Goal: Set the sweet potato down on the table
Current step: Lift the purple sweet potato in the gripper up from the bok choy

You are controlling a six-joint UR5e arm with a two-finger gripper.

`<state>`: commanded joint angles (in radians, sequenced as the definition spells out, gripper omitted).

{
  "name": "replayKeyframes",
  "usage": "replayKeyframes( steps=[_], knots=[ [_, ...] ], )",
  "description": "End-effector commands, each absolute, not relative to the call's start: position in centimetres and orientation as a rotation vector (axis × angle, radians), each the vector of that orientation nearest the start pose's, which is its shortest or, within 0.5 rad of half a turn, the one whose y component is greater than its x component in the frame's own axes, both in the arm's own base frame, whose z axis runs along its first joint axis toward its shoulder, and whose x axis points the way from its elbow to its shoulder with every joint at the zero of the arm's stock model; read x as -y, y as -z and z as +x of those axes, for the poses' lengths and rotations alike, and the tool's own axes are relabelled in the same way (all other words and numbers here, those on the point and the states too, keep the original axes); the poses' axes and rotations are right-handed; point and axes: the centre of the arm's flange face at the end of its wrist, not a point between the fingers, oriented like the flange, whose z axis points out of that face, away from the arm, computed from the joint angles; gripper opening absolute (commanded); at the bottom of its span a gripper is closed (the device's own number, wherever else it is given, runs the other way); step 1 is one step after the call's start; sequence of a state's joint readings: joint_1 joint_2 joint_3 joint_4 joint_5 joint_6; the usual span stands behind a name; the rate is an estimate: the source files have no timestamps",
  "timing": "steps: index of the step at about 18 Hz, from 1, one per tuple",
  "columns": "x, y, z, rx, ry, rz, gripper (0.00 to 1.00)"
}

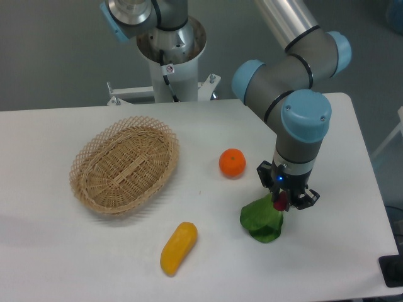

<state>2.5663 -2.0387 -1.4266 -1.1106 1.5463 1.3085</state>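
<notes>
My gripper (281, 200) points straight down near the right side of the white table (56, 258). Only a small dark reddish-purple patch of the sweet potato (279, 202) shows between the fingers; the rest is hidden by the gripper. The fingers look closed on it. The gripper and sweet potato are at the top right edge of a green leafy vegetable (261, 221) that lies on the table, as seen in the picture; I cannot tell if they touch it.
A round orange (232, 163) lies left of the gripper. A yellow-orange oblong fruit (178, 247) lies near the front. An empty woven wicker basket (124, 165) stands on the left. The robot base (171, 56) is behind the table.
</notes>
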Motion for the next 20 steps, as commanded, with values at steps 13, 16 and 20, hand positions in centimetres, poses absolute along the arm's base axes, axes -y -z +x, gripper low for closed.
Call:
replayKeyframes(
  steps=[13, 16, 20],
  knots=[
    [-46.4, -32.1, -49.6, -0.476, -0.139, -3.035, 0.31],
    [-43.2, -31.4, -49.3, -0.686, -0.106, -3.007, 0.3],
    [-38.8, -29.8, -49.4, -0.891, -0.045, -2.967, 0.3]
  ],
)
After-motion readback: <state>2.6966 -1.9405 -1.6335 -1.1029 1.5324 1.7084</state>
